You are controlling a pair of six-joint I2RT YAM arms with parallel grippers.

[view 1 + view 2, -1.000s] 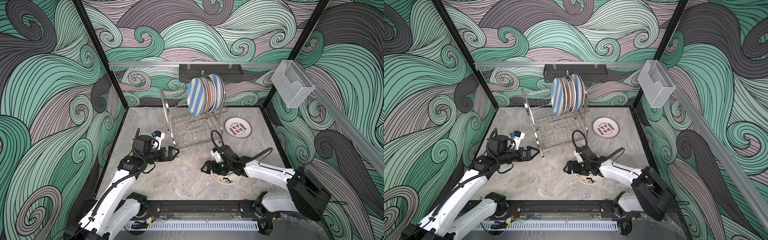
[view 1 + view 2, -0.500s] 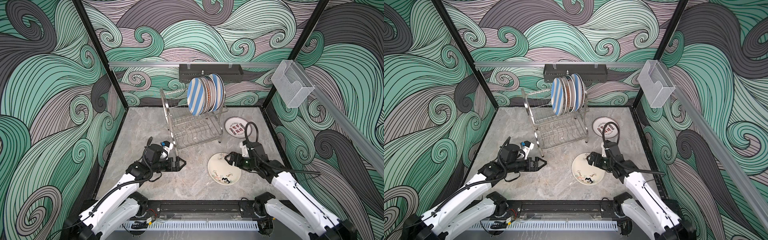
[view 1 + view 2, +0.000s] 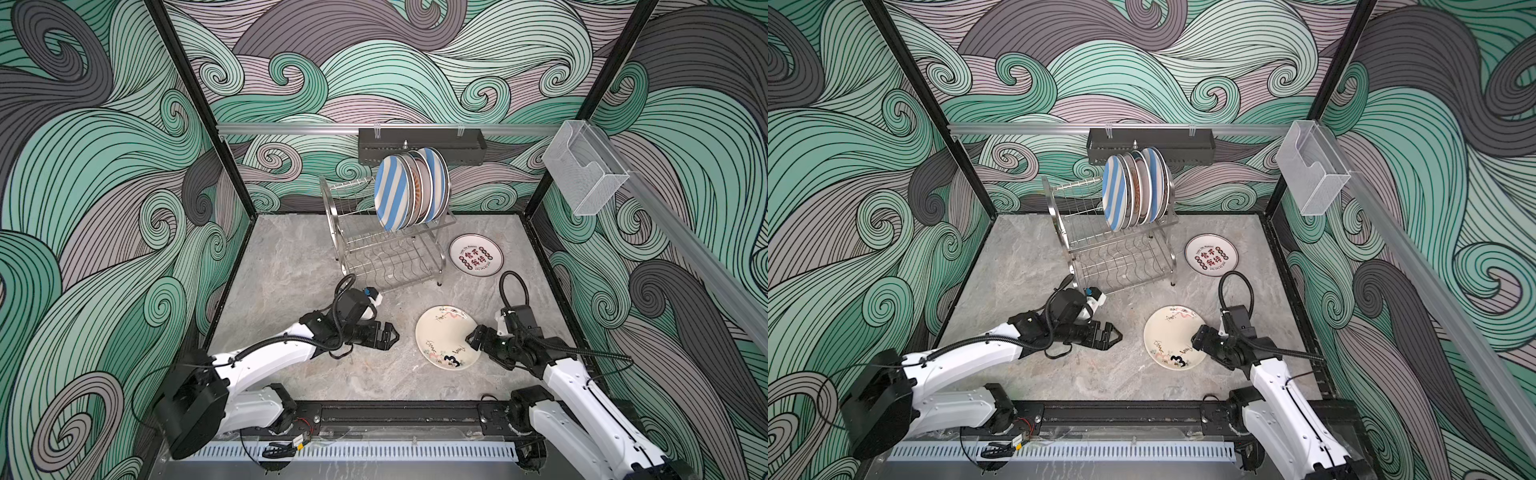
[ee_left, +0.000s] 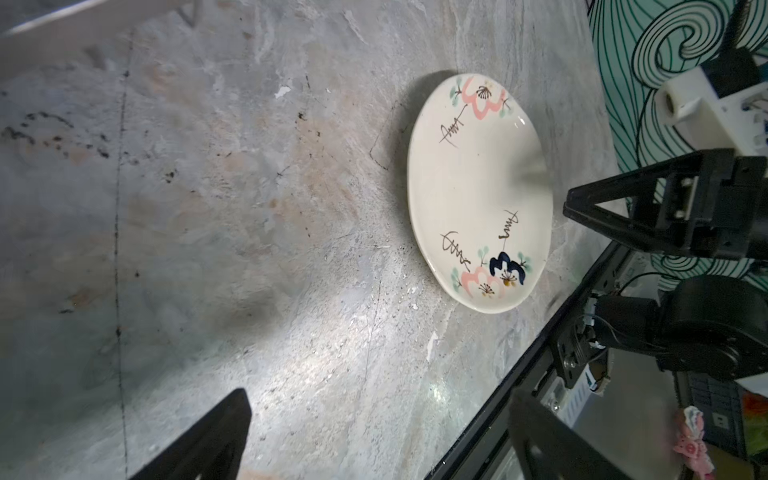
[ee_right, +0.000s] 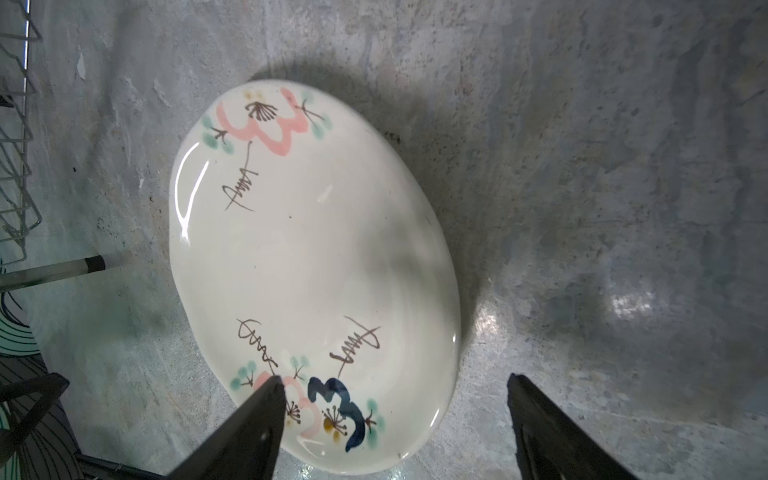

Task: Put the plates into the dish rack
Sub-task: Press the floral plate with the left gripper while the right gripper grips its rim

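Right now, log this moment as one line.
right gripper: open at rim of cream plate | left gripper: open, empty | dish rack: upper tier part-loaded | red-lettered plate: flat on table

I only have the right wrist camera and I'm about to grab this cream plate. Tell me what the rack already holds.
Observer: The dish rack has a row of plates standing on edge at the right end of its upper tier. The lower tier holds none.
Operator: Report any plate I can't see.
Observer: A red-character plate lies flat on the table, right of the rack and farther back than your cream plate.
Operator: Give me the left hand.
Observer: The left hand is open, low over the table, left of the cream plate and apart from it.
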